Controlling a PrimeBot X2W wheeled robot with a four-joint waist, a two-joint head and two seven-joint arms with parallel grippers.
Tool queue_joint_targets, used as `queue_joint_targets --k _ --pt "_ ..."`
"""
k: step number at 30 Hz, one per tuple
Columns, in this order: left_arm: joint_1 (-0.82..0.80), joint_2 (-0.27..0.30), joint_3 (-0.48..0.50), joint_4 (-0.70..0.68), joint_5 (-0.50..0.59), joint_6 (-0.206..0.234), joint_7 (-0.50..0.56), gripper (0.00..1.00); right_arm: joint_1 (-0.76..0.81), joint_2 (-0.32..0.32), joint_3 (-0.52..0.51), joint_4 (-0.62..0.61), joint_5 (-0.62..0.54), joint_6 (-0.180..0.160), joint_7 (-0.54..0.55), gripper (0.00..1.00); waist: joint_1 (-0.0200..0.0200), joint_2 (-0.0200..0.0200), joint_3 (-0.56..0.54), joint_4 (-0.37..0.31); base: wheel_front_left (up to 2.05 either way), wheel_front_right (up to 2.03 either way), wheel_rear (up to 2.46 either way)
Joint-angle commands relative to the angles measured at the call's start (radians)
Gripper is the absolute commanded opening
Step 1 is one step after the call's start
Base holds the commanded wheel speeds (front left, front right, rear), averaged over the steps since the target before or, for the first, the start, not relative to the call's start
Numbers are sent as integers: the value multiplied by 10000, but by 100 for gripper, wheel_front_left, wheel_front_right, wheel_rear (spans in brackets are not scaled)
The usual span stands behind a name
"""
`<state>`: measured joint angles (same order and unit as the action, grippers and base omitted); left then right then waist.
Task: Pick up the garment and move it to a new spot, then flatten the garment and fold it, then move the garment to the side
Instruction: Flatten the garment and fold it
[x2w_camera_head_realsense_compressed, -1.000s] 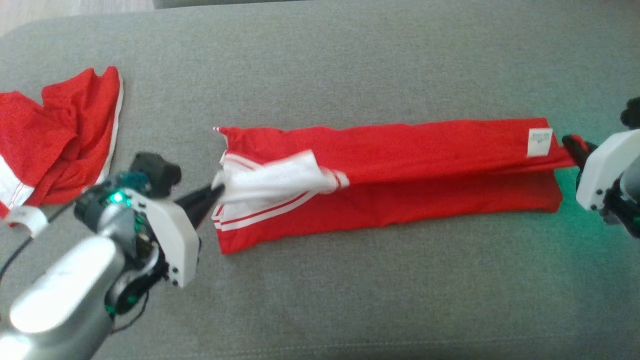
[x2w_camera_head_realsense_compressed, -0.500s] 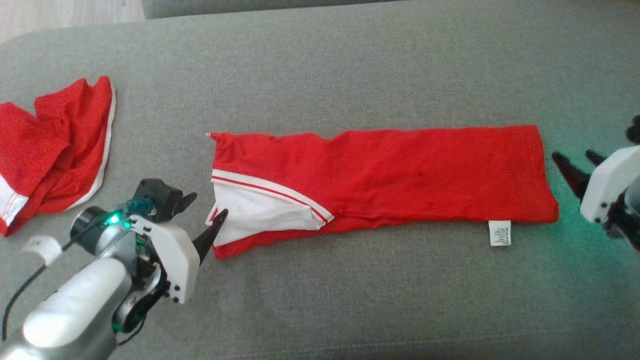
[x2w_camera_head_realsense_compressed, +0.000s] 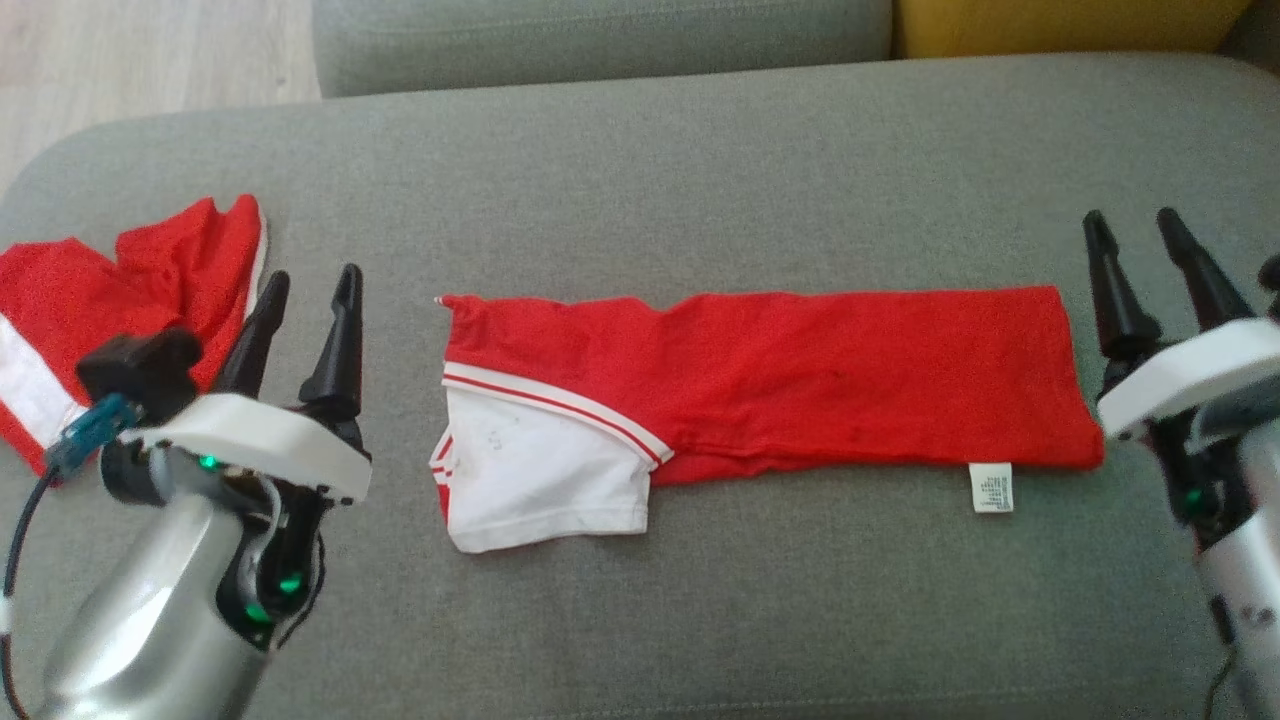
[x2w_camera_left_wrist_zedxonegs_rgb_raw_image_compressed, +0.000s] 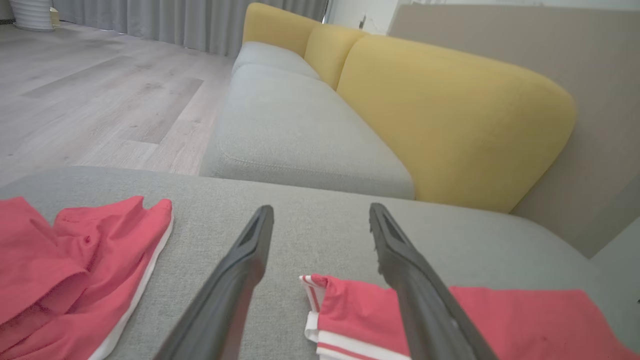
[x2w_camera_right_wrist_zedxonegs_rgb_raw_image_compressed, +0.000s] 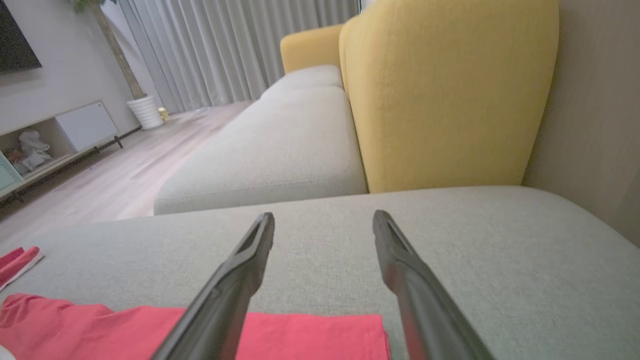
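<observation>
The garment (x2w_camera_head_realsense_compressed: 780, 375) is red with a white, red-striped sleeve at its left end and a small white tag at its lower right. It lies folded lengthwise into a long band across the grey cushion (x2w_camera_head_realsense_compressed: 640, 180). My left gripper (x2w_camera_head_realsense_compressed: 310, 283) stands open just left of the garment, its fingers apart and empty; the garment's striped end (x2w_camera_left_wrist_zedxonegs_rgb_raw_image_compressed: 345, 325) shows below them in the left wrist view. My right gripper (x2w_camera_head_realsense_compressed: 1135, 227) is open and empty at the garment's right end, whose red edge (x2w_camera_right_wrist_zedxonegs_rgb_raw_image_compressed: 310, 335) lies beneath its fingers.
A second red and white garment (x2w_camera_head_realsense_compressed: 120, 300) lies crumpled at the cushion's left edge. Behind the cushion runs a grey sofa seat (x2w_camera_left_wrist_zedxonegs_rgb_raw_image_compressed: 295, 130) with yellow backrests (x2w_camera_left_wrist_zedxonegs_rgb_raw_image_compressed: 450, 115). Wooden floor (x2w_camera_left_wrist_zedxonegs_rgb_raw_image_compressed: 90, 100) lies off to the left.
Both grippers let go of the garment's ends and opened, then drew back and turned fingers-up. The garment's upper layer dropped flat, with the tag now at the near edge. The head camera shifted.
</observation>
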<state>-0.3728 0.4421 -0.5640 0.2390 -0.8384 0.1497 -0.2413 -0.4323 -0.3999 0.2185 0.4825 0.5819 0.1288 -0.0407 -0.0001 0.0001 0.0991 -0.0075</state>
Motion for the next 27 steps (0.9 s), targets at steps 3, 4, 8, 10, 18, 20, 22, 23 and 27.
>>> queue_joint_targets --k 3,4,8,10,18,20,22,23,27 --pt "206 -385 1458 -741 208 -3 -193 100 452 369 -272 -550 -726 19 -891 100 1 -1 -249 112 0 0 0" --pt "422 -618 1769 -937 482 -55 -196 100 622 533 -389 -592 -883 19 -1063 100 1 -1 -279 126 0 0 0" --pt "1397 -1838 3102 -1294 1353 -335 -201 100 1222 1029 -772 -709 -1641 19 -1492 100 1 -1 -273 184 0 0 0" --pt "1690 -2345 3552 -1225 1800 -568 -202 100 1413 1254 -919 -741 -1955 19 -1559 100 1 -1 -234 198 0 0 0" --pt "1733 -3249 4536 -802 3106 -1562 -203 100 1313 1963 -1859 -416 -2431 19 -1002 100 1 -1 269 203 0 0 0" --pt "1690 -3300 4603 -726 3193 -1657 -203 100 1230 2102 -2096 -251 -2305 19 -794 100 1 -1 369 206 0 0 0" --pt "1584 -3401 4692 -575 3362 -1830 -203 100 1029 2245 -2529 131 -2272 19 -420 100 1 -1 578 226 0 0 0" --pt "1521 -3452 4725 -496 3436 -1909 -203 100 915 2333 -2739 322 -2246 19 -250 100 1 -1 687 243 0 0 0" --pt "1268 -3630 4786 -230 3680 -2156 -204 100 455 2596 -3469 1063 -2322 19 369 100 1 -1 1076 311 0 0 0"
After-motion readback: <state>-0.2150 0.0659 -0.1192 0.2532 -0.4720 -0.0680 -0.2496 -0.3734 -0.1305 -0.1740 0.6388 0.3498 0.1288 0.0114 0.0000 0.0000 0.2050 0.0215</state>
